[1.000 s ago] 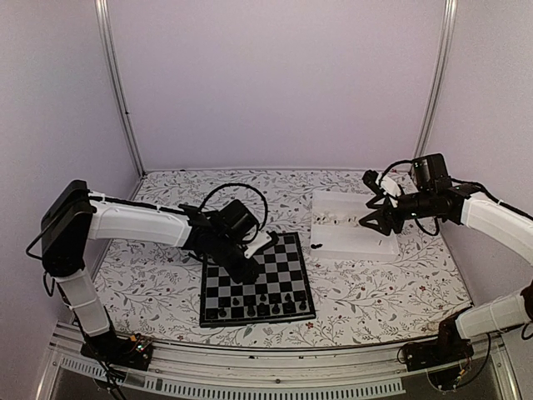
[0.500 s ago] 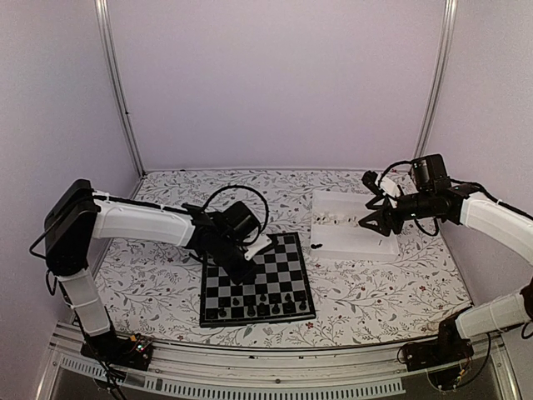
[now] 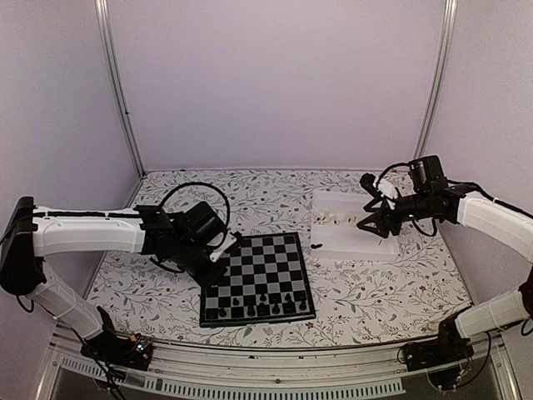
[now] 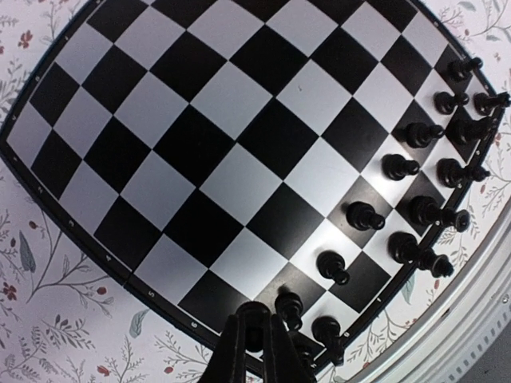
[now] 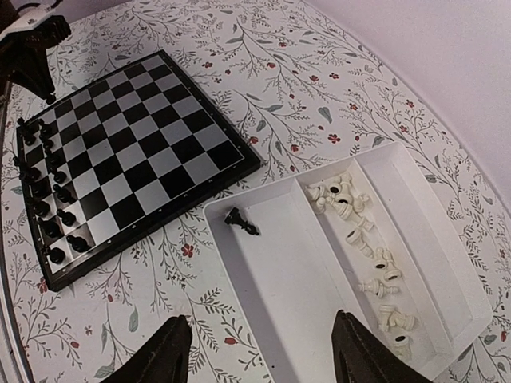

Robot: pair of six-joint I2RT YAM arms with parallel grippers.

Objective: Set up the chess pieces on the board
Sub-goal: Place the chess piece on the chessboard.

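Observation:
The black-and-grey board (image 3: 271, 267) lies mid-table, with black chess pieces (image 3: 260, 303) in two rows along its near edge. My left gripper (image 3: 219, 255) hovers by the board's left edge. In the left wrist view this gripper (image 4: 255, 321) is shut on a black pawn, held above the board (image 4: 200, 144). My right gripper (image 3: 376, 222) hangs open above the white tray (image 3: 366, 250). Below this gripper (image 5: 263, 351), one black piece (image 5: 241, 221) lies in the tray's near compartment, and white pieces (image 5: 363, 243) lie in the middle one.
The tray (image 5: 303, 303) sits right of the board (image 5: 136, 152) on the flowered tablecloth. Grey walls and metal posts close in the table on three sides. My left arm's cable (image 3: 187, 196) loops above its wrist.
My left arm has drawn back leftward from over the board's middle to its left edge, and its jaws have closed. The right arm has barely moved.

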